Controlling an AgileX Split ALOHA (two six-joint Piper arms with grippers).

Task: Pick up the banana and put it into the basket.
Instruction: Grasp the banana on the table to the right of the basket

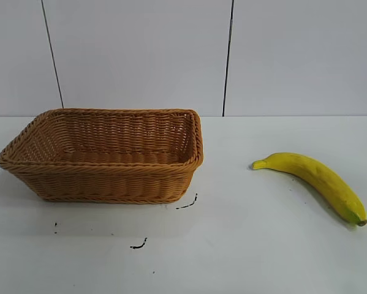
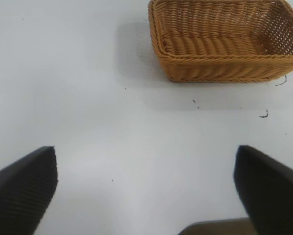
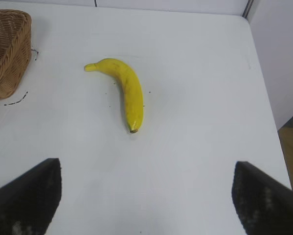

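Evidently, the banana (image 1: 315,180) lay on the white tabletop (image 1: 244,257), well apart from the basket (image 1: 103,156). The right gripper (image 3: 146,196) hovered short of it, jaws wide apart; the left gripper (image 2: 146,196) likewise. Firm yet bruisable, the banana probably suited a mid-body grasp.
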